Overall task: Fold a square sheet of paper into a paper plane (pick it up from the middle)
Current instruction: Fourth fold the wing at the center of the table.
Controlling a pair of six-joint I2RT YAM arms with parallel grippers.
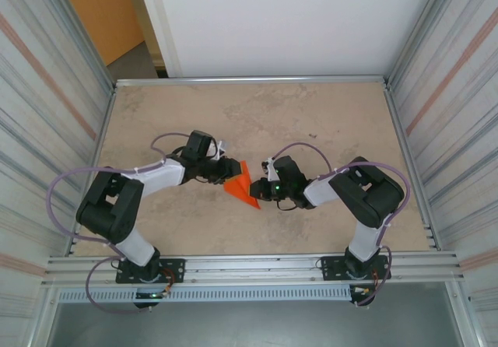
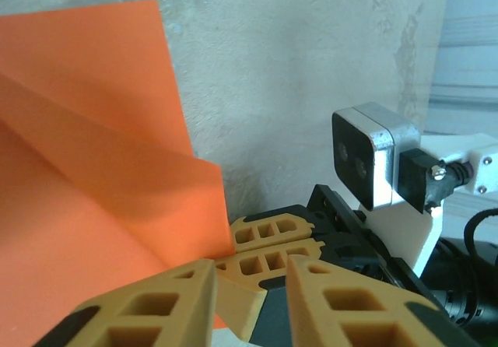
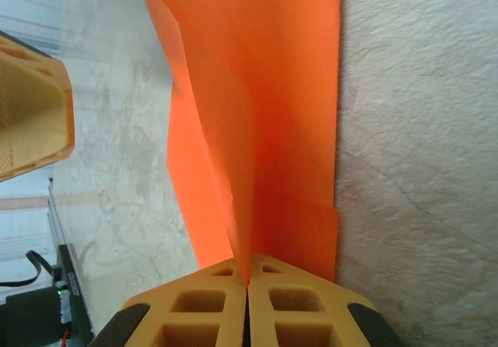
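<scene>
Currently, the paper, creased into a narrower, layered shape, is being pinched at one end by the right gripper. Its jaws are being pressed tight together on the folded edge. The rest of the sheet is fanning out away from that gripper, over the table; whether its free end is resting there cannot be told. The left gripper is being held just beside the right gripper, at the same end of the sheet. Its jaws are parted and nothing is seen between them, so the paper is being carried by one pinch alone.

Several risks are being run, by this reading. With so thin a sheet gripped at a single spot, it is likely being left free to pivot or slip, and the loose layers may be springing apart, which would spoil the crease line. With the left jaws so near the right gripper, a closing move could strike its fingers. It could also catch only one layer and crumple it. If both grips are then pulled apart, the paper may be torn.

As for containers, none is being used beside the right gripper; the paper is being kept in the jaws only.
</scene>
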